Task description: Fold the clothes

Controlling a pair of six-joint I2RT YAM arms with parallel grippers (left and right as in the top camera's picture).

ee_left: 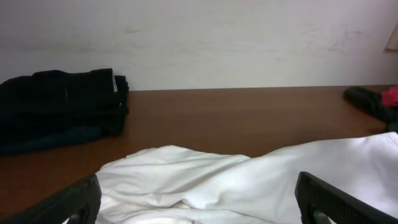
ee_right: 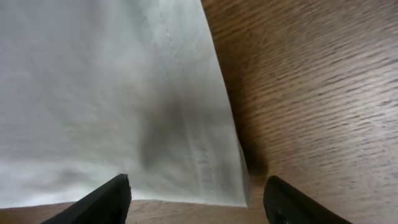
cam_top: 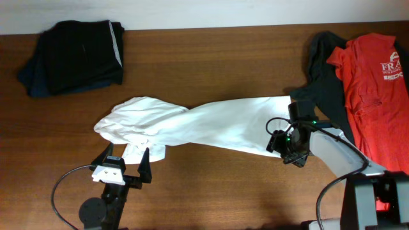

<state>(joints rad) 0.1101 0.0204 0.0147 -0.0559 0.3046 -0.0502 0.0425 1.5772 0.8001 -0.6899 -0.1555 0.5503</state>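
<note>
Across mid-frame, a white shirt (cam_top: 204, 124) lies bunched on the tabletop (cam_top: 223, 57). Left fingers (cam_top: 145, 165) gape wide at its lower-left edge; right fingers (ee_right: 102, 198) spread wide over its right hem.

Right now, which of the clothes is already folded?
The black pile at the far left; the white garment lies crumpled, the red T-shirt spread loose.

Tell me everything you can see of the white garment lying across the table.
The white garment looks like soft, thin cloth. It lies unfolded and twisted into a long band across the wooden table. Its left end is bunched and wrinkled, with a flap lying below the fingers of the open left gripper. Its right end is flatter, with a stitched hem, and that corner sits between the fingers of the open right gripper.
</note>
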